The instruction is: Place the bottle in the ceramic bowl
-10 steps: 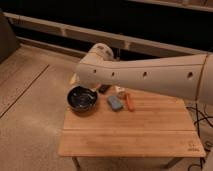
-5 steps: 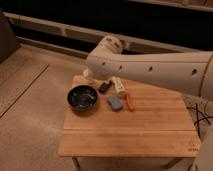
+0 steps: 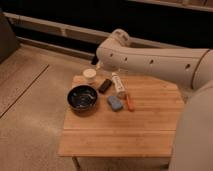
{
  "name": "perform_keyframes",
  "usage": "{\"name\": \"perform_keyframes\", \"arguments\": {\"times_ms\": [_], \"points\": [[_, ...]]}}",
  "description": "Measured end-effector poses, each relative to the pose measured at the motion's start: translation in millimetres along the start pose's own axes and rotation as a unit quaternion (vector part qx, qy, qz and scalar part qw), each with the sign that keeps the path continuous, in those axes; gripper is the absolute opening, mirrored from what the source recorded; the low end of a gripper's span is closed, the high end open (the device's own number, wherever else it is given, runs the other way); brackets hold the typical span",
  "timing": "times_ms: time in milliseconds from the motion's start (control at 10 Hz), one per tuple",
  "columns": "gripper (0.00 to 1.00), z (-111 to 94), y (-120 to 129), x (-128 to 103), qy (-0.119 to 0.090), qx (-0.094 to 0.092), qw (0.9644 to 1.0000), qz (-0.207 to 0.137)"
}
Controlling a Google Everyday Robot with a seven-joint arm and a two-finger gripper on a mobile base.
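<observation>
Wooden table [image 3: 125, 135] seen from above and in front, items listed from left to right.

(a) The ceramic bowl [image 3: 82, 97] stands upright near the table's left edge, dark and glossy, with pale glints inside. You will see nothing lying in it.

(b) A cream cup [image 3: 89, 75] stands just behind the bowl, at the back left corner.

(c) The gripper [image 3: 99, 64] hangs at the low left end of the arm [image 3: 155, 60], above the table's back edge, just right of the cream cup and up left of the bottle. You cannot tell whether it is spread or closed, and it shows nothing held.

(d) A small dark block [image 3: 104, 86] lies between the bowl and the bottle.

(e) The bottle [image 3: 118, 83] lies flat on the table near the middle of the back edge, white body toward the back and reddish-brown end toward the front. It is apart from the bowl and to its right.

(f) A blue rounded block [image 3: 115, 103] lies just in front of the bottle's reddish-brown end.

(g) A thin orange stick [image 3: 129, 102] lies just beside the blue block, on its right.

(h) The arm reaches in from the right edge, its pale casing passing above the back of the table.
</observation>
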Motion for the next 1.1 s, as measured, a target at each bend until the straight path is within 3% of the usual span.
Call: {"name": "perform_keyframes", "arguments": {"times_ms": [200, 600, 900, 1100], "points": [[0.65, 25.5, -15.4, -0.5, 0.028, 0.011, 0.9995, 0.014], [0.65, 26.8, -16.9, -0.7, 0.028, 0.012, 0.9995, 0.012], [0.65, 31.6, -25.8, -11.4, 0.003, 0.005, 0.9986, -0.053], [0.65, 42.7, -47.0, -22.3, -0.015, 0.015, 0.9933, -0.114]]}}
